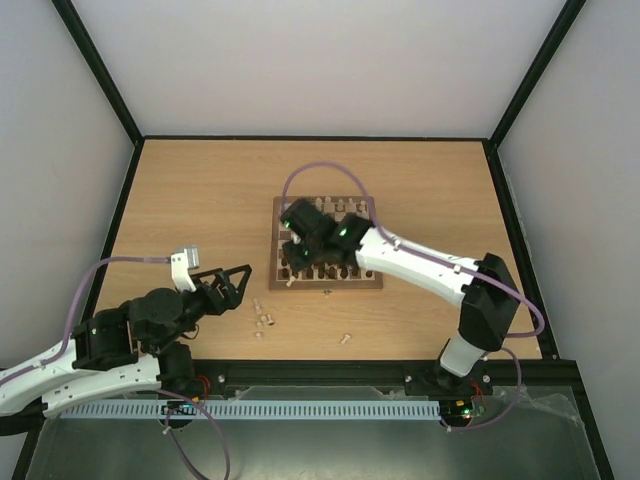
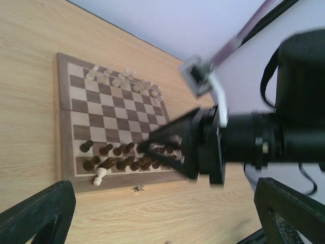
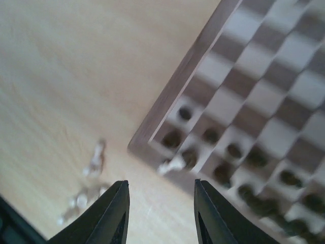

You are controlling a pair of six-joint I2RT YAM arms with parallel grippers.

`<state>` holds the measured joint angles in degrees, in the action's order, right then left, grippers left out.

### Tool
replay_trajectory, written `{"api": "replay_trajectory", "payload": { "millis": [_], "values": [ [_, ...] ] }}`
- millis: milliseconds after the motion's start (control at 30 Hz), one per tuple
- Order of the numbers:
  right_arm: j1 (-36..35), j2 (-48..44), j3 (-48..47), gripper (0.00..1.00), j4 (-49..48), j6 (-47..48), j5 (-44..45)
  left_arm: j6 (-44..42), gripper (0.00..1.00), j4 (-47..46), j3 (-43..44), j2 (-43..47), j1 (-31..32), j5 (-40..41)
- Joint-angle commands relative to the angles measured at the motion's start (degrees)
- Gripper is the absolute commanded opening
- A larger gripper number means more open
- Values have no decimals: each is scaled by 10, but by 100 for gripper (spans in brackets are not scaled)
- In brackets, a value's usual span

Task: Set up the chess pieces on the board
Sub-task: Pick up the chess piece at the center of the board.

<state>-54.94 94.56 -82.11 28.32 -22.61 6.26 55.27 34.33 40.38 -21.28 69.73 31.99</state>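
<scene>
pale side only about half set up

the square wooden board (image 2: 114,119) with brown and cream squares lies on the light wooden table (image 1: 200,200). the small dark brown chess pieces (image 2: 122,152) stand in two rows on the board's side nearest the arms. that side looks done.

the tiny pale cream chess pieces (image 2: 124,81) are only partly in place. a row of them stands along the board's far side. the row just in front of them has some on it too. one pale piece (image 2: 100,176) lies on its side on the board's dark rim, at the near left corner. a few more pale pieces (image 1: 265,318) lie loose on the table, just off that same corner. another pale piece (image 1: 345,338) lies off the board's near edge.

the right pincer (image 3: 161,183) hangs over the board's near left corner, close to the tipped piece. its two fingers are apart and nothing is between them. the left pincer (image 1: 240,286) sits off the board's near left corner, beside the loose pieces. it is spread wide and holds nothing.

i think about half of the pale side is left to do. the tipped piece and the loose ones need to be picked up and stood in the bare squares on the board's far side.
</scene>
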Motion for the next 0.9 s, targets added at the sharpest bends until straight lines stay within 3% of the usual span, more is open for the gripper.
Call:
{"api": "replay_trajectory", "payload": {
  "millis": [0, 400, 867],
  "values": [
    [-75, 9, 43, 36, 5, -34, -12, 38, 100, 32, -18, 22, -1, 22],
    [-189, 134, -4, 35, 26, -67, 12, 62, 99, 54, -34, 94, -1, 13],
    [-195, 218, -65, 37, 54, -64, 37, 56, 99, 65, -27, 116, -1, 18]
  ]
}}
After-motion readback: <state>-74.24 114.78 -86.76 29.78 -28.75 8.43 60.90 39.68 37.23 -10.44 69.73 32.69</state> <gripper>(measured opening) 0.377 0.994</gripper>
